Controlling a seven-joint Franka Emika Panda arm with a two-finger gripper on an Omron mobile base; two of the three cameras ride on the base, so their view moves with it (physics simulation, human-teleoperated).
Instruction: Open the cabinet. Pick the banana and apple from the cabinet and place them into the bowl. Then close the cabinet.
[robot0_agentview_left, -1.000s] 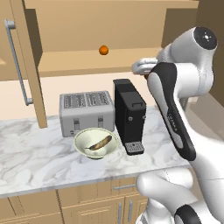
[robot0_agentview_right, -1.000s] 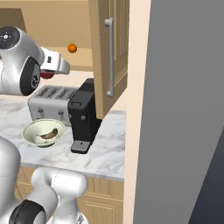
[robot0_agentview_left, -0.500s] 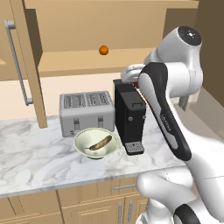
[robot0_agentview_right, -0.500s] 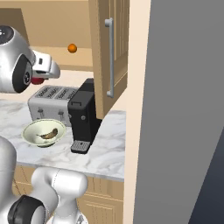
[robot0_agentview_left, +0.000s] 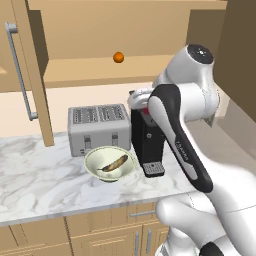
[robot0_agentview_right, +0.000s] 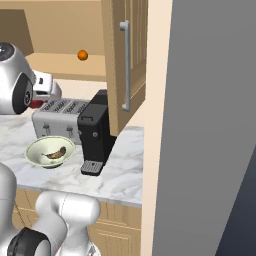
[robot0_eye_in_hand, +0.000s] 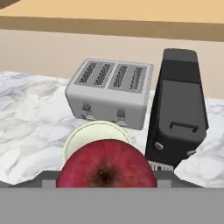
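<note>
The dark-red apple (robot0_eye_in_hand: 106, 161) sits in my gripper (robot0_eye_in_hand: 106, 176), which is shut on it; its red skin peeks out under the hand (robot0_agentview_left: 145, 107). The gripper (robot0_agentview_left: 141, 101) hangs in front of the coffee machine, right of and higher than the pale bowl (robot0_agentview_left: 93, 161). In the hand view the bowl (robot0_eye_in_hand: 85, 134) lies just beyond the apple. The banana (robot0_agentview_left: 113, 163) rests inside the bowl. The cabinet stands open, its left door (robot0_agentview_left: 20, 75) and right door (robot0_agentview_right: 125, 60) swung out.
An orange ball (robot0_agentview_left: 118, 57) sits on the cabinet shelf. A silver toaster (robot0_agentview_left: 97, 127) stands behind the bowl, with a black coffee machine (robot0_agentview_left: 150, 145) to its right. A tall grey panel (robot0_agentview_right: 210, 125) rises at the counter's right end.
The arm has drawn back from the cabinet shelf, carrying the apple left and down to in front of the coffee machine. Bowl, banana and doors have not moved.
</note>
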